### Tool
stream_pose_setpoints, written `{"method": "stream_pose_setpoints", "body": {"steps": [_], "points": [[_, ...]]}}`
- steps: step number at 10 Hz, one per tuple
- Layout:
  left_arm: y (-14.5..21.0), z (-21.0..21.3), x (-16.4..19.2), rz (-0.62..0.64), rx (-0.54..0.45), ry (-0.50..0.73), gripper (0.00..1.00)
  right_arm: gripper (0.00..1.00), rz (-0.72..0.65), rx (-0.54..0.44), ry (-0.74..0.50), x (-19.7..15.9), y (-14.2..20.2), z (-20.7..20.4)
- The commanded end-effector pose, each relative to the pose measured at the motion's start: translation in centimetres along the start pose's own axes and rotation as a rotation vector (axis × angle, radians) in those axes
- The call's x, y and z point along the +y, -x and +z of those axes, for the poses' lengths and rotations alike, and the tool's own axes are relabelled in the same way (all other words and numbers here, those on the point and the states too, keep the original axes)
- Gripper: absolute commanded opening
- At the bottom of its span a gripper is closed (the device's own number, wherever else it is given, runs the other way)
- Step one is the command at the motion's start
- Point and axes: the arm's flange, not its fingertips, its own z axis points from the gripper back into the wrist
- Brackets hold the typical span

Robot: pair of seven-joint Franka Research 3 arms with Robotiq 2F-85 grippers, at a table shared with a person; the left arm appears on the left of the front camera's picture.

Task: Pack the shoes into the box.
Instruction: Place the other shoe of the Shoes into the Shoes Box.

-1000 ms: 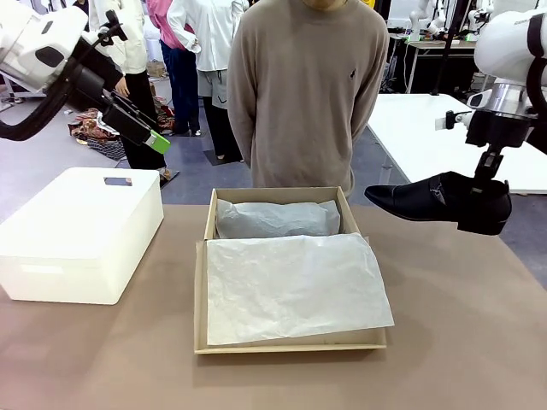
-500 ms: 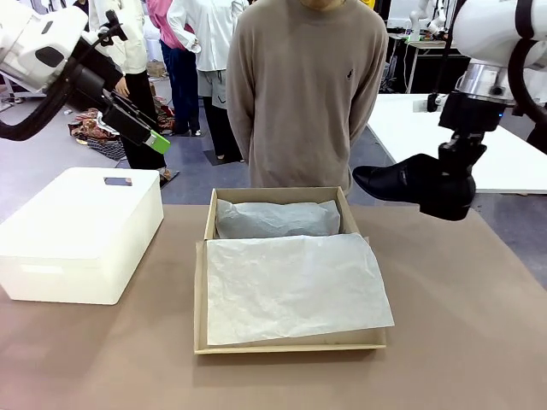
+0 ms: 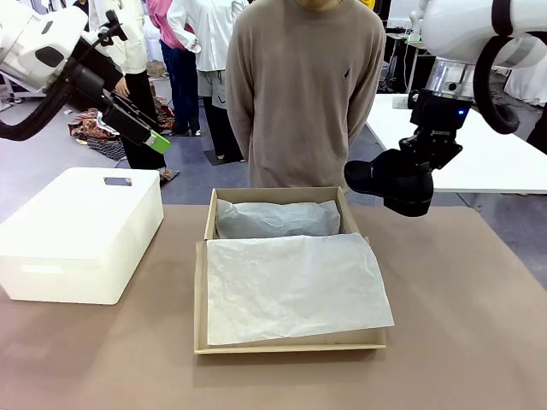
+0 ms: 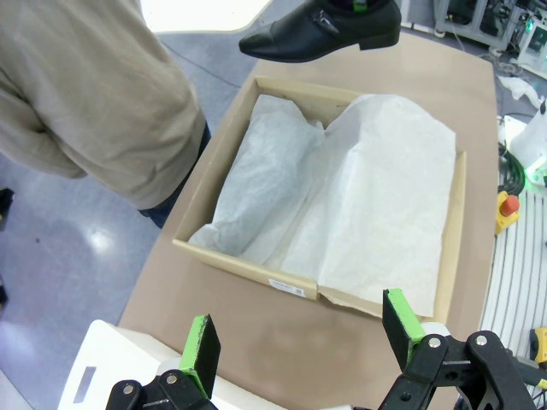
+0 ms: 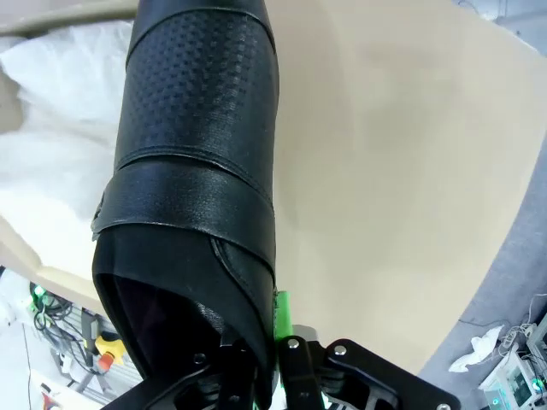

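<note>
Right gripper [image 5: 278, 329] pinches one shoe [image 3: 389, 179] at the heel collar (one fingertip inside, the other outside). Left gripper [image 4: 301, 326] spread, empty. Box [image 3: 211, 213] interior hidden under tissue paper [image 3: 291, 286].

Workroom with a grey floor behind a brown tabletop

The brown tabletop [image 3: 479, 342] spans the foreground from 3 to 9 o'clock. Past its far edge, at 10 o'clock, the smooth grey floor [image 3: 34, 166] catches soft glare from overhead light, and a heap of patterned cloth [image 3: 90, 128] lies on it. A white table [image 3: 504, 162] stands at 2 o'clock.
</note>
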Motion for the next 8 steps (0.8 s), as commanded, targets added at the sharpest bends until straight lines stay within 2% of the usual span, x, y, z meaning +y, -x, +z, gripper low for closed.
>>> {"method": "stream_pose_setpoints", "body": {"steps": [1,2,8], "points": [[0.1,0.0,0.1,0.0,-0.017,0.015,1.0,0.0,0.028,-0.053,0.005,0.2,1.1,-0.1],[0.1,0.0,0.1,0.0,-0.017,0.015,1.0,0.0,0.0,0.0,0.0,0.0,0.0,0.0],[0.1,0.0,0.1,0.0,-0.017,0.015,1.0,0.0,0.001,0.004,0.002,0.0,-0.1,-0.6]]}}
